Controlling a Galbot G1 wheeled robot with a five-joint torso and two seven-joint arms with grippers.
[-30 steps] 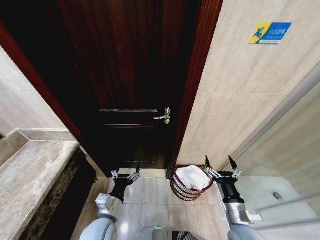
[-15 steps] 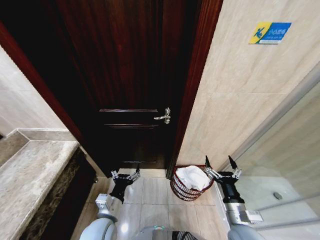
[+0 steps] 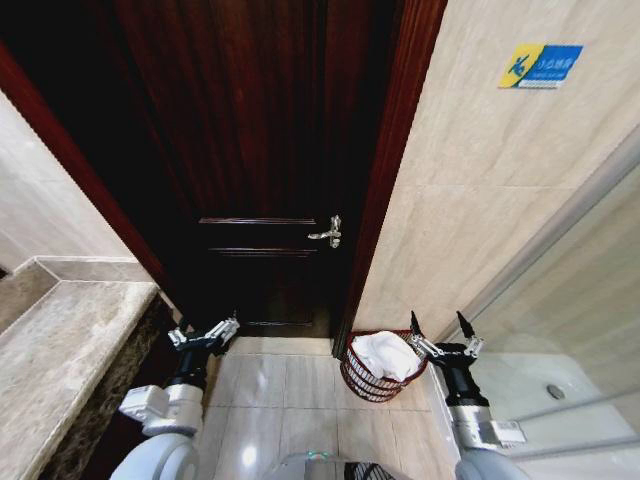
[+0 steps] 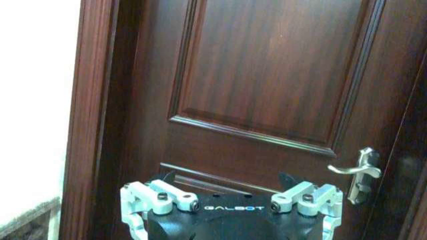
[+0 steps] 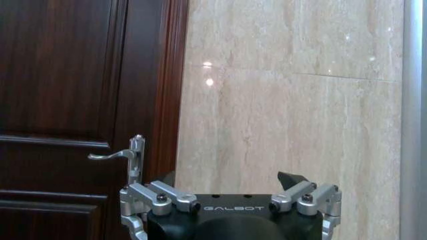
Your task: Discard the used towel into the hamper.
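In the head view the hamper (image 3: pixel 368 381), a small round dark-red wire basket, stands on the floor at the foot of the door frame. The white towel (image 3: pixel 385 353) lies bunched inside it and rises over the rim. My right gripper (image 3: pixel 438 322) hovers just right of the hamper, open and empty, fingers pointing up; the right wrist view shows it (image 5: pixel 228 180) facing the beige wall. My left gripper (image 3: pixel 203 330) is open and empty near the counter's end, well left of the hamper. It (image 4: pixel 228 180) faces the door in the left wrist view.
A dark wooden door (image 3: pixel 260 150) with a metal handle (image 3: pixel 327 233) is shut ahead. A stone counter (image 3: pixel 60 350) runs along the left. A glass shower partition (image 3: pixel 585 300) and tray (image 3: pixel 540 385) lie to the right. Tiled floor (image 3: pixel 290 395) lies between my arms.
My left arm has swung leftward, from the floor in front of the door to beside the counter. The right arm, hamper and towel have not moved.
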